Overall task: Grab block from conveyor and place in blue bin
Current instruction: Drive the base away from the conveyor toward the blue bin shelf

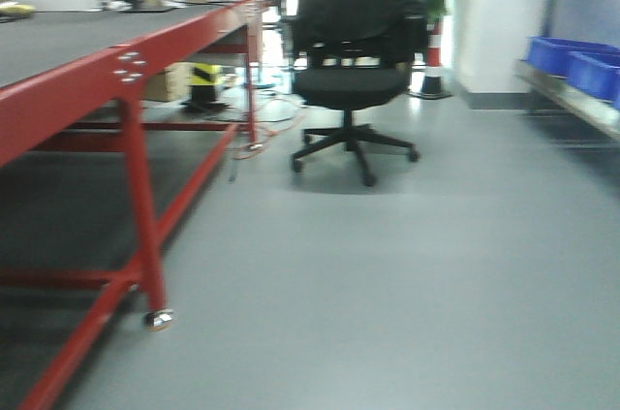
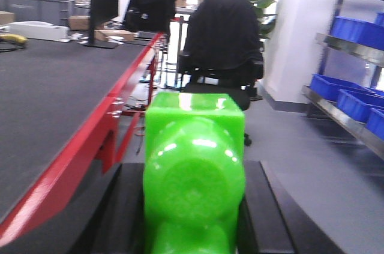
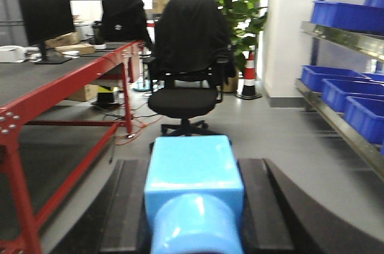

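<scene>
- green fingertips of the left gripper fill the left wrist view, closed, with no block between them
- light blue fingertips of the right gripper are closed the same way
- conveyor (image 2: 48,104), dark grey with a red rail, lies to the left
- blue bins (image 3: 327,77) stand on a shelf (image 3: 348,35) at the right, well apart from the grippers
- black office chair (image 1: 351,80) stands between conveyor and shelf

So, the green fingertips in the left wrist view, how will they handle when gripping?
The green fingertips look like rigid moulded plastic, so they are probably stiff and light. Their glossy highlights suggest a slippery surface.
</scene>
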